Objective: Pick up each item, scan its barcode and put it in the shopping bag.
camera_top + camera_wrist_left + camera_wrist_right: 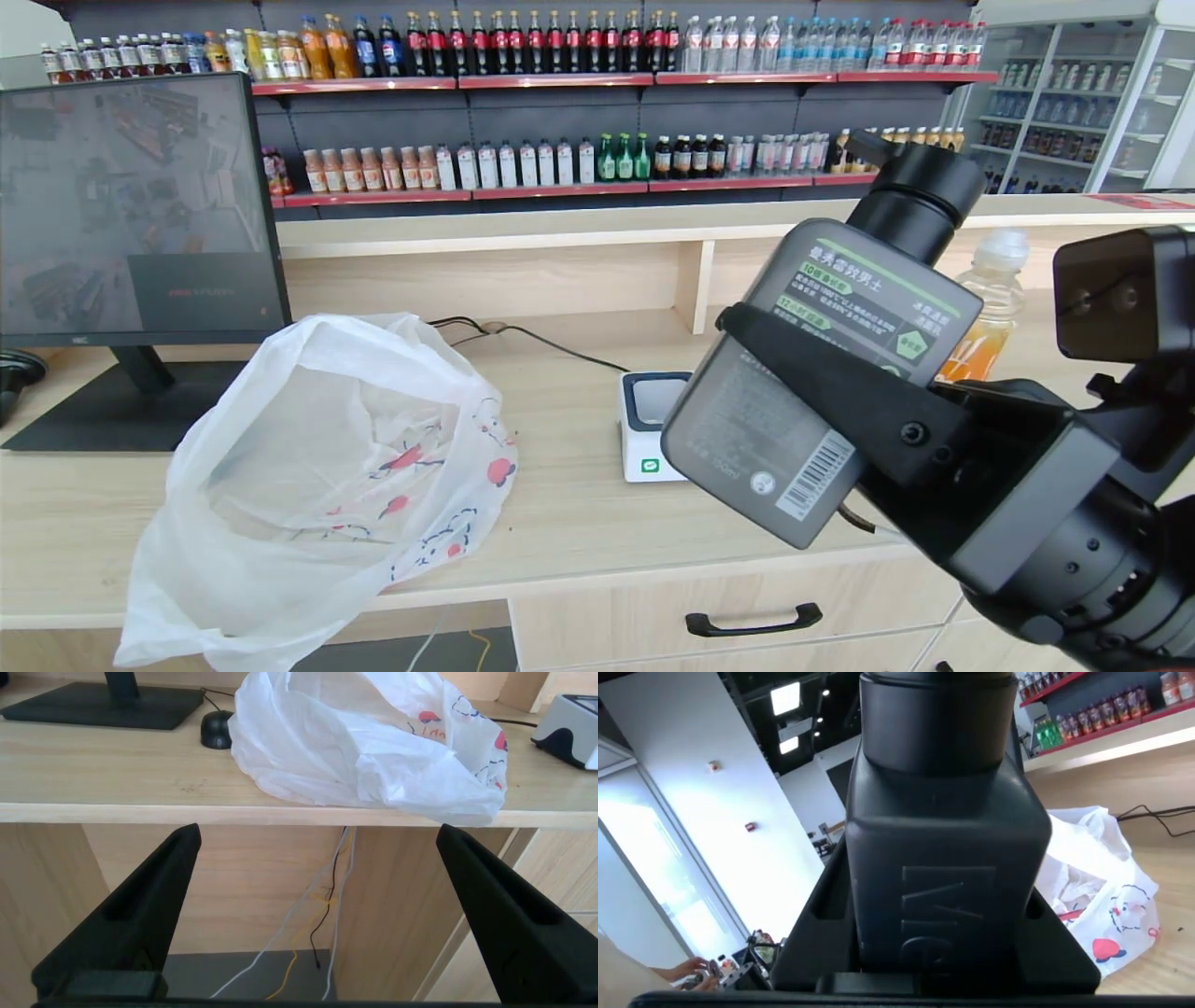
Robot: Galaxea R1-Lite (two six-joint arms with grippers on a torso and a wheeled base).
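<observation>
My right gripper is shut on a dark grey bottle with a black cap, held tilted in the air just right of the white barcode scanner. The bottle's barcode label faces me at its lower end. In the right wrist view the bottle stands between the gripper's fingers. The white plastic shopping bag lies open on the counter, left of the scanner. My left gripper is open and empty, in front of the counter's edge, facing the bag.
An orange drink bottle stands on the counter behind the held bottle. A monitor stands at the left, with a black mouse near its base. Cables run behind the scanner and hang under the counter. A drawer handle sits below.
</observation>
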